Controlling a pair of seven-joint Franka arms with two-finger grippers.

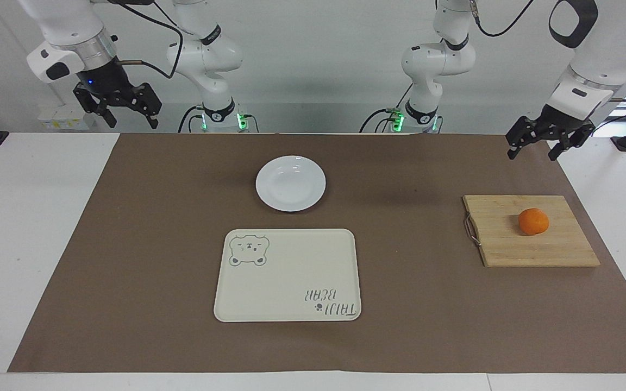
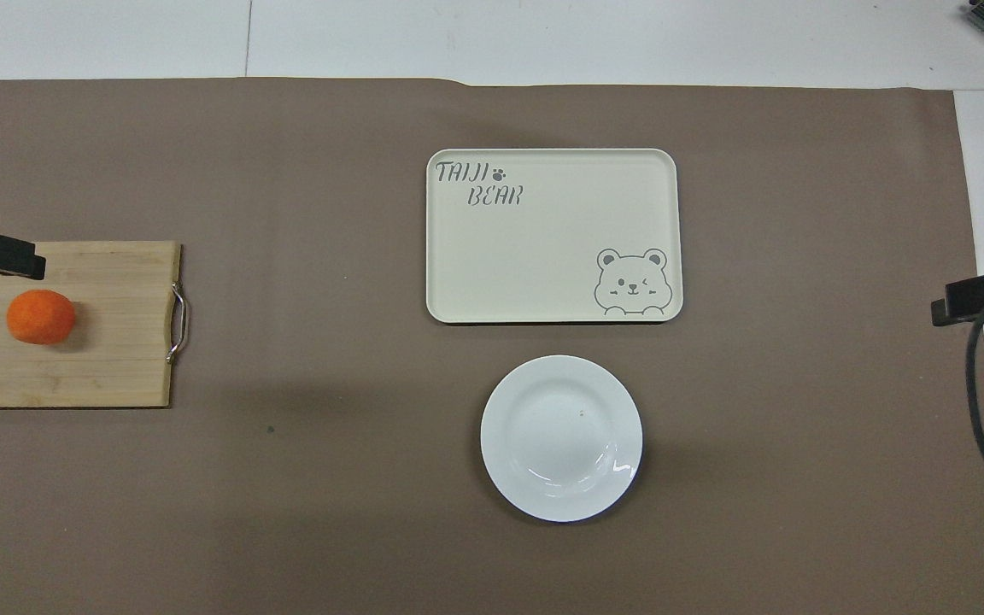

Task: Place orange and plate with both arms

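The orange (image 1: 533, 221) sits on a wooden cutting board (image 1: 530, 247) toward the left arm's end of the bench (image 1: 30, 228) — untouched. The left claw (image 1: 533, 147) hangs in the air, fingers spread, gripping nothing, over the board's half farther from the robots. The plate (image 1: 290, 183) rests on the mat mid-bench, empty, with the bear-print tray (image 1: 287, 275) just beside it, farther from the robots. The right claw (image 1: 126, 115) hovers released at its own end — waiting

Place: robotics lab | Evidence: two white arms (image 1: 204, 54) mounted at white counter (image 1: 30, 217) | brown mat (image 1: 155, 190); bare wall
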